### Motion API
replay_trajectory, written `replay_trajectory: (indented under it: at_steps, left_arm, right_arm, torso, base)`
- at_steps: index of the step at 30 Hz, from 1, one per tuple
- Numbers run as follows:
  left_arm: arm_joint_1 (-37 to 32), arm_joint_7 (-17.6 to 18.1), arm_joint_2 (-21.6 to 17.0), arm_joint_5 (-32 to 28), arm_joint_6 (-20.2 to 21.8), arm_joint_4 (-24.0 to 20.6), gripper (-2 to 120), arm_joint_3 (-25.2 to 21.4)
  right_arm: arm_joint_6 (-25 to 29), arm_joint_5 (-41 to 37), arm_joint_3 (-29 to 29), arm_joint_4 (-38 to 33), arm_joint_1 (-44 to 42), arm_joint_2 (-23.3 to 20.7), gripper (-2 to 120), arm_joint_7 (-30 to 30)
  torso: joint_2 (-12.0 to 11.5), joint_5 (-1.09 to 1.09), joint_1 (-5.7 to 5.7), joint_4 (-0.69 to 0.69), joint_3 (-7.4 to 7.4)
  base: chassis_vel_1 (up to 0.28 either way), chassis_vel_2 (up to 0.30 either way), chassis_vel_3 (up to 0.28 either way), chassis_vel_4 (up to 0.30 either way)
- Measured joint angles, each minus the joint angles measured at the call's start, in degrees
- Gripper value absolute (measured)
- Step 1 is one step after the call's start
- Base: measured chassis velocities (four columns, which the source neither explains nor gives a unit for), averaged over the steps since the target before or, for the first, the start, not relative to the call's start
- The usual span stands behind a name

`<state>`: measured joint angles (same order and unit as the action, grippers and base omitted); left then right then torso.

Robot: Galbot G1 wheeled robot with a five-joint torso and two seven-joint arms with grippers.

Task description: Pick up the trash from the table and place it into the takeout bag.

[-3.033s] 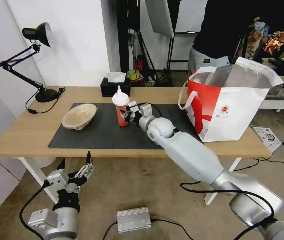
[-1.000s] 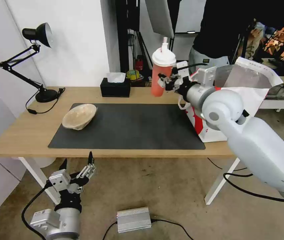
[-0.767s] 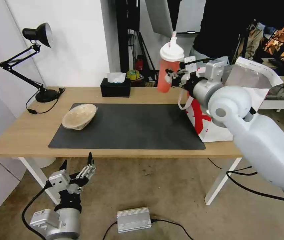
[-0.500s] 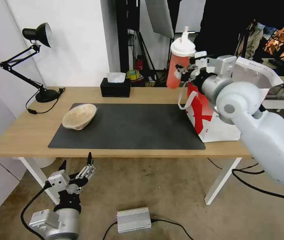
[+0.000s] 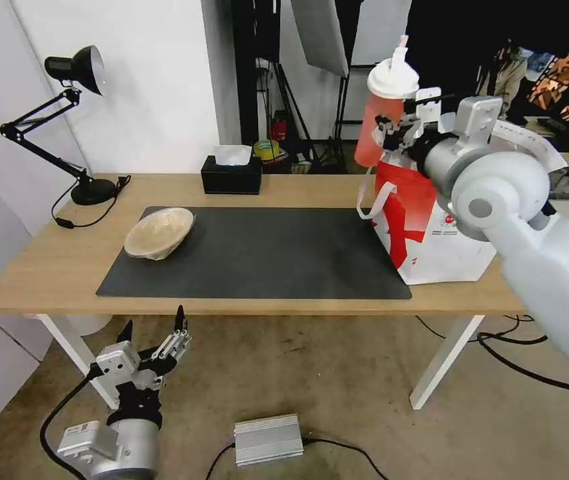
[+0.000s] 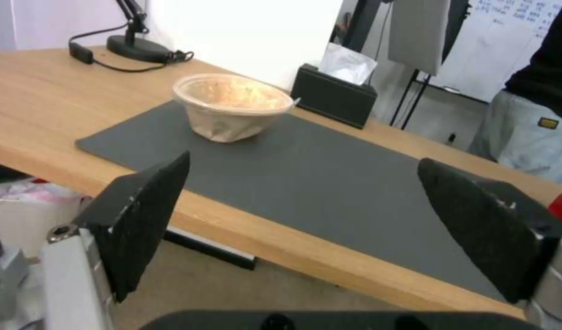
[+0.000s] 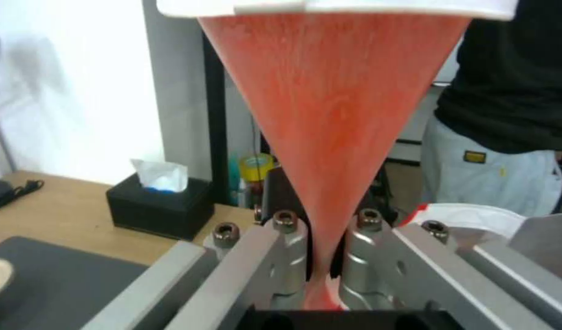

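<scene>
Right gripper (image 5: 391,130): your working pincer, raised high, clamped on the red cup (image 5: 372,137) around the middle of its body; in the right wrist view the jaws pinch the cup's middle.

Red cup: held in the air, tilted a little, white domed lid (image 5: 393,78) uppermost with a straw stub above it. It hangs at the near upper corner of the takeout bag (image 5: 431,230), above that rim.

Takeout bag: directly below and beside your pincer, standing open on the table (image 5: 64,267); red side panel toward the mat, one white loop handle (image 5: 366,193) hanging under the cup.

Dark grey mat (image 5: 257,253): below your pincer, toward your left arm's side, bare across its middle.

Beige bowl (image 5: 159,232): well apart from your pincer, at the mat's far corner on that side, sitting tilted.

Black tissue box (image 5: 231,173): behind the mat, between bowl and cup.

Desk lamp (image 5: 64,113): farthest out, beyond the bowl.

Left gripper (image 5: 154,330): parked below the table's front edge, fingers (image 6: 143,215) spread apart, holding nothing.
</scene>
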<state>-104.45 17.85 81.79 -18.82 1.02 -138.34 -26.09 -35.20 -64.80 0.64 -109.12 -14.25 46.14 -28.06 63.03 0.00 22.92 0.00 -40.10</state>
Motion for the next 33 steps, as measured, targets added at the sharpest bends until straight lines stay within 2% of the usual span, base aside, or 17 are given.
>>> replay_trajectory:
  at_steps: [33]
  left_arm:
    - [0.8,0.1,-0.2,-0.3,-0.1,0.8,100,0.2]
  right_arm:
    - [1.3,2.1,3.4,6.5,-1.4,-2.2,2,-1.9]
  torso:
    - [0.0,0.0,0.0,0.0,0.0]
  base:
    - [0.0,0.0,0.0,0.0]
